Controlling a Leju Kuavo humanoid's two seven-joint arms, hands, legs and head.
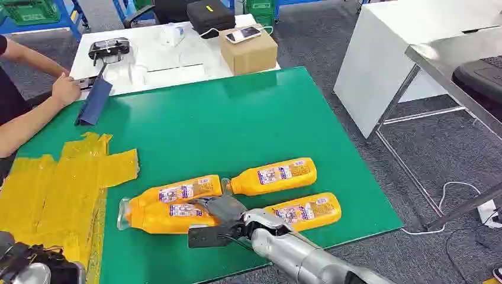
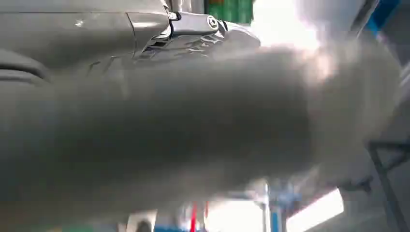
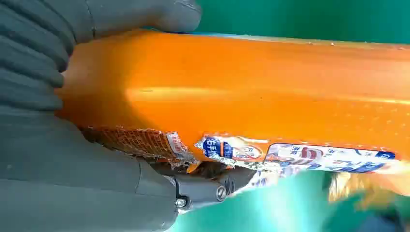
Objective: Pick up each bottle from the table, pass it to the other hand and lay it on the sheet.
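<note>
Several orange bottles with printed labels lie on the green table mat (image 1: 248,118). The front-left bottle (image 1: 157,218) lies with its clear cap pointing left. My right hand (image 1: 216,216) grips it at its base end. Up close, the thumb (image 3: 145,17) wraps one side of that bottle (image 3: 270,92) and dark fingers (image 3: 208,191) curl under the other. Other bottles lie just behind (image 1: 180,190), to the right rear (image 1: 273,176) and to the right (image 1: 305,211). The yellow sheet (image 1: 53,189) covers the mat's left part. My left hand (image 1: 26,266) stays low by the near left corner, holding nothing.
A person's arm and hand (image 1: 62,89) rest at the far left, beside a blue folder (image 1: 93,102). Behind the mat, a white table holds a cardboard box (image 1: 248,52), a controller (image 1: 109,48) and a black case (image 1: 210,15). A white table (image 1: 385,59) stands to the right.
</note>
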